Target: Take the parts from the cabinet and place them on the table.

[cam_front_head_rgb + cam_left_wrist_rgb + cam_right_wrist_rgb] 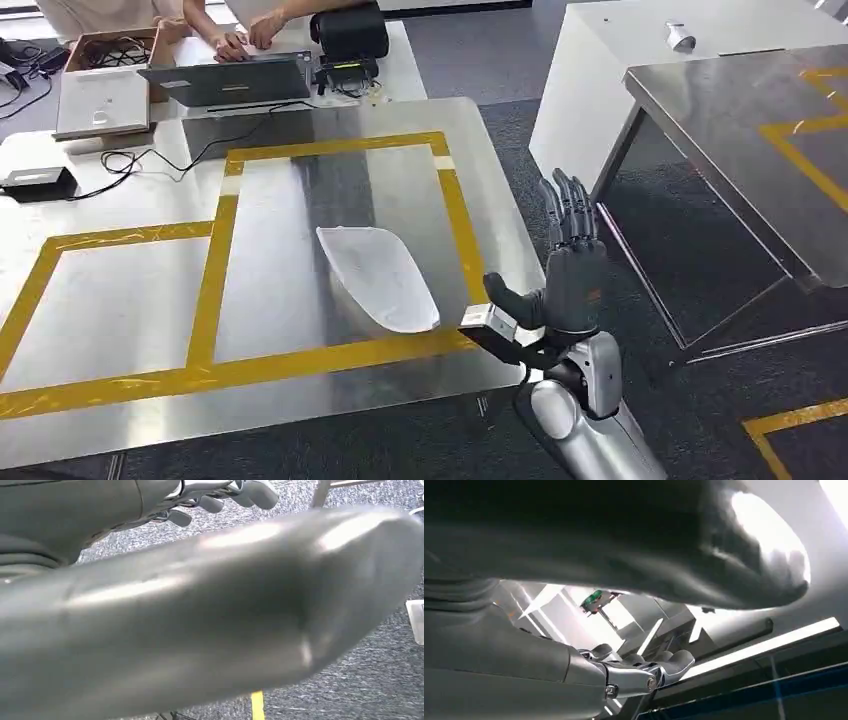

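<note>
- Your right hand (pixel 570 275) is raised at the lower right of the head view, just off the table's (pixel 110 310) right edge. Its fingers point straight up, close together and extended, thumb out to the side, holding nothing.
- The silver right forearm rises from the bottom edge below it.
- The white part (pixel 378 276) lies flat on the table near frame centre, inside the yellow tape rectangle (pixel 455 215), left of your hand and apart from it.
- Your left hand (pixel 220 500): the blurred wrist view doesn't let you tell how its fingers lie.
</note>
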You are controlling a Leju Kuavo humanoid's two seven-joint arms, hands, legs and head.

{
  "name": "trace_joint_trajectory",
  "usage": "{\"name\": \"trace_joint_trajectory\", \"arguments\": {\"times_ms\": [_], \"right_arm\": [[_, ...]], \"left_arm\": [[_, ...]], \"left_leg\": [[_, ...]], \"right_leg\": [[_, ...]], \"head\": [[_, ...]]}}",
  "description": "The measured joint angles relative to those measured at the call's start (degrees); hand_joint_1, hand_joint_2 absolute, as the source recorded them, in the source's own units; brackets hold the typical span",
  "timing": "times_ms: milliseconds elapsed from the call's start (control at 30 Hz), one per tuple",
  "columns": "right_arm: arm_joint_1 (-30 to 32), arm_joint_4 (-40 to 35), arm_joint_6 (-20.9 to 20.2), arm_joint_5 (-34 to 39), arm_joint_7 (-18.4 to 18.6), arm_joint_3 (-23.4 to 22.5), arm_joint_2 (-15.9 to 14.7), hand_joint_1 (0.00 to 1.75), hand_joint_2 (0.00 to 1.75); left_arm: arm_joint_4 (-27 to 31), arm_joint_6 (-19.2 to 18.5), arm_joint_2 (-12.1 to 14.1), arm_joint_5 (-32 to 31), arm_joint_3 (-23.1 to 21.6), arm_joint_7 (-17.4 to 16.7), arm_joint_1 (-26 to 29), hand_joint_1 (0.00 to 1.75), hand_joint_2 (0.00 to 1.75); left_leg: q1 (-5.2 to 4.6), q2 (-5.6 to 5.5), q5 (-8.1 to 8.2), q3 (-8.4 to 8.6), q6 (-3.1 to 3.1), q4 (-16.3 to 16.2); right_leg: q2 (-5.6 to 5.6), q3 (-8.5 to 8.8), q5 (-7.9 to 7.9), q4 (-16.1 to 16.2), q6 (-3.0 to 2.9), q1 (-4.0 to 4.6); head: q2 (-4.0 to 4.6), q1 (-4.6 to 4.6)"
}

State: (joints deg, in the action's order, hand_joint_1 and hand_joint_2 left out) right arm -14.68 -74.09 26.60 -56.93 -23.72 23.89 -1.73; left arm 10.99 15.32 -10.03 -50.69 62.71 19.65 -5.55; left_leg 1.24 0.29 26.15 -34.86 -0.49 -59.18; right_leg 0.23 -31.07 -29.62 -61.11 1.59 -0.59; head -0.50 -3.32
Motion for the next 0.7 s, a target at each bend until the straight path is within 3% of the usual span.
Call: {"name": "trace_joint_trajectory", "arguments": {"times_ms": [33, 67, 133, 200, 233, 300, 333, 367, 400, 433, 500, 533, 567, 600, 700], "right_arm": [[0.14, -0.63, -0.15, -0.50, 0.17, -0.42, 0.00, 0.00, 0.00], [0.72, -1.35, -0.24, -1.09, 0.44, -0.85, 0.00, 0.00, 0.00], [1.68, -2.48, -0.90, -2.06, 0.85, -1.71, -0.02, 0.00, 0.00], [2.36, -3.39, -1.12, -2.50, 0.72, -2.32, -0.02, 0.00, 0.00], [2.46, -3.65, -1.27, -2.61, 0.72, -2.56, -0.02, 0.00, 0.00], [2.94, -3.79, -1.38, -3.07, 0.79, -2.98, -0.02, 0.00, 0.00], [3.33, -3.79, -1.38, -3.52, 0.94, -3.24, -0.02, 0.00, 0.00], [3.67, -3.79, -1.38, -3.81, 1.01, -3.54, -0.02, 0.00, 0.00], [3.94, -3.79, -1.38, -3.92, 0.98, -3.72, -0.02, 0.00, 0.00], [4.06, -3.81, -1.40, -3.94, 1.01, -3.87, -0.02, 0.00, 0.00], [4.11, -4.03, -1.38, -3.96, 1.01, -4.07, -0.02, 0.00, 0.00], [4.17, -4.38, -1.38, -4.05, 1.01, -4.13, -0.02, 0.00, 0.00], [4.18, -4.57, -1.47, -4.36, 1.18, -4.31, -0.02, 0.00, 0.00], [4.25, -4.70, -1.47, -4.88, 1.20, -4.42, -0.02, 0.00, 0.00], [5.51, -5.71, -1.42, -5.86, 1.97, -5.49, -0.26, 0.00, 0.00]], "left_arm": [[0.02, 0.00, -0.04, -0.09, 0.00, -0.02, 0.03, 0.00, 0.00], [0.02, 0.00, -0.11, -0.17, 0.00, -0.04, 0.01, 0.00, 0.00], [0.00, 0.00, -0.22, -0.20, 0.00, -0.11, -0.02, 0.00, 0.00], [0.02, 0.04, -0.15, 0.04, 0.07, -0.04, 0.06, 0.00, 0.00], [0.00, 0.07, -0.20, 0.17, 0.09, 0.00, 0.11, 0.00, 0.00], [0.00, 0.07, -0.20, 0.28, 0.11, 0.02, 0.10, 0.00, 0.00], [0.00, 0.07, -0.17, 0.30, 0.13, 0.13, 0.11, 0.00, 0.00], [0.00, 0.07, -0.15, 0.33, 0.18, 0.18, 0.15, 0.00, 0.00], [0.00, 0.07, -0.11, 0.39, 0.24, 0.18, 0.18, 0.00, 0.00], [0.00, 0.07, -0.11, 0.48, 0.44, 0.18, 0.19, 0.00, 0.00], [0.04, 0.07, -0.09, 0.61, 0.57, 0.20, 0.12, 0.00, 0.00], [0.07, 0.07, -0.09, 0.61, 0.57, 0.20, -0.04, 0.00, 0.00], [0.07, 0.07, -0.09, 0.61, 0.59, 0.24, -0.03, 0.00, 0.00], [0.04, 0.07, -0.11, 0.61, 0.61, 0.24, 0.01, 0.00, 0.00], [0.02, -0.02, -0.22, 0.59, 0.66, -0.07, 0.04, 0.00, 0.00]], "left_leg": [[-0.14, 0.01, -0.24, -0.32, -0.38, -0.13], [-0.14, -0.02, -0.49, -0.12, -0.75, -0.04], [-0.09, -0.02, -1.10, -0.18, -1.54, 0.18], [0.01, -0.12, -0.75, -0.67, -2.21, -0.25], [-0.13, -0.16, 1.58, -1.48, -2.24, -1.94], [-0.09, -0.18, 7.35, -4.31, -2.56, -10.18], [-0.12, -0.19, 9.52, -5.69, -2.70, -14.82], [-0.12, -0.19, 9.97, -5.95, -2.74, -16.99], [-0.12, -0.18, 9.05, -4.87, -2.70, -16.47], [-0.12, -0.18, 7.20, -2.54, -2.61, -13.38], [-0.11, -0.17, 4.08, 4.31, -2.27, -3.04], [-0.27, -0.20, 5.74, 6.68, -1.96, 1.19], [-0.64, -0.42, 4.28, 6.35, -1.63, 0.17], [-0.65, -0.44, 4.63, 5.75, -1.40, 0.90], [-0.25, -0.25, 3.55, 5.16, 0.21, 1.16]], "right_leg": [[0.02, 1.36, -1.26, 2.58, -0.62, 0.20], [0.07, 0.81, 0.04, 1.85, -1.09, 0.60], [0.11, 0.57, -0.17, 2.28, -1.94, 0.81], [-0.16, 0.32, 1.00, 3.09, -2.97, 0.15], [-0.14, -0.13, 1.36, 3.12, -3.49, 0.13], [-0.14, -1.31, 2.22, 3.08, -3.85, 0.22], [-0.15, -1.99, 2.70, 3.03, -3.87, 0.31], [-0.17, -2.54, 3.08, 3.00, -3.81, 0.34], [-0.16, -3.09, 3.47, 2.92, -3.71, 0.34], [-0.15, -3.61, 3.82, 2.77, -3.57, 0.33], [-0.11, -4.40, 4.29, 2.33, -3.17, 0.26], [-0.13, -4.83, 4.52, 2.08, -2.77, 0.39], [-0.14, -4.82, 4.83, 2.10, -2.40, 0.41], [-0.12, -4.81, 5.08, 1.92, -2.06, 0.43], [0.01, -5.13, 5.64, 2.07, -1.00, 0.32]], "head": [[0.00, 0.02], [0.00, 0.28], [0.00, 0.22], [0.00, 0.24], [0.00, 0.41], [0.00, 1.18], [0.00, 1.20], [0.00, 1.29], [0.00, 1.31], [0.00, 1.40], [0.00, 1.57], [0.00, 1.71], [0.00, 1.60], [0.00, 1.68], [0.00, 1.68]]}}
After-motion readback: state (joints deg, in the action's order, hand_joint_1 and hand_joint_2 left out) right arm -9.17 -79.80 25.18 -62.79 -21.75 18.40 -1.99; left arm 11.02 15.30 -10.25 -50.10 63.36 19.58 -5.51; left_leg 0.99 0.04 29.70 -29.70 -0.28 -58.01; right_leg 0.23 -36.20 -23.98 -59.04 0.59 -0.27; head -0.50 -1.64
